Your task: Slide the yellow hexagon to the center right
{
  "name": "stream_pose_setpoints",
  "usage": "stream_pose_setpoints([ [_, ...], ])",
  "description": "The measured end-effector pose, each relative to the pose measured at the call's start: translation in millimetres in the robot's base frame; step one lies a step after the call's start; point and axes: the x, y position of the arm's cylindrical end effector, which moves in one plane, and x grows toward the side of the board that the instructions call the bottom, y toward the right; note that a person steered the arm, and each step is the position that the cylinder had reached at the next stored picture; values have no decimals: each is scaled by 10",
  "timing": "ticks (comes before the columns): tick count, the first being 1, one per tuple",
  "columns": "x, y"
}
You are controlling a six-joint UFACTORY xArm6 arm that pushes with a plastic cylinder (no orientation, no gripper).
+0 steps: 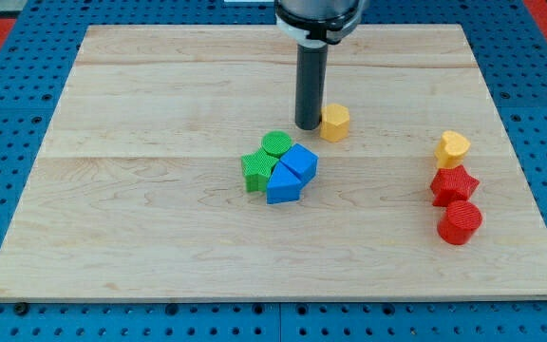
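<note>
Taking the yellow hexagon [334, 123] as landmark and starting at the view's bottom: the red cylinder [460, 222] lies far below and to the hexagon's right, with the red star [454, 184] touching it just above and the yellow heart [452, 148] on top of that column, all well apart from the hexagon. Below and left of the hexagon sits a tight cluster: two blue blocks [291, 175], whose shapes I cannot make out for sure, a green star [257, 170] and a green cylinder [275, 143], pressed together and near but not touching it. The hexagon itself rests on the board [141, 228] a little above the middle. My tip [309, 125] stands just at its left side, touching or nearly so. There are no fingers to release or clench; the rod merely bears against things. The hexagon looks a small, rigid, light block that should slide easily but could spin off a flat face, so I judge the push belongs on the middle of its left side, aimed rightward.
</note>
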Motion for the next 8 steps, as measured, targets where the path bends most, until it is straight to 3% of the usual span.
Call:
stream_pose_setpoints([
  [2,-20,643],
  [6,190,703],
  [8,-12,972],
])
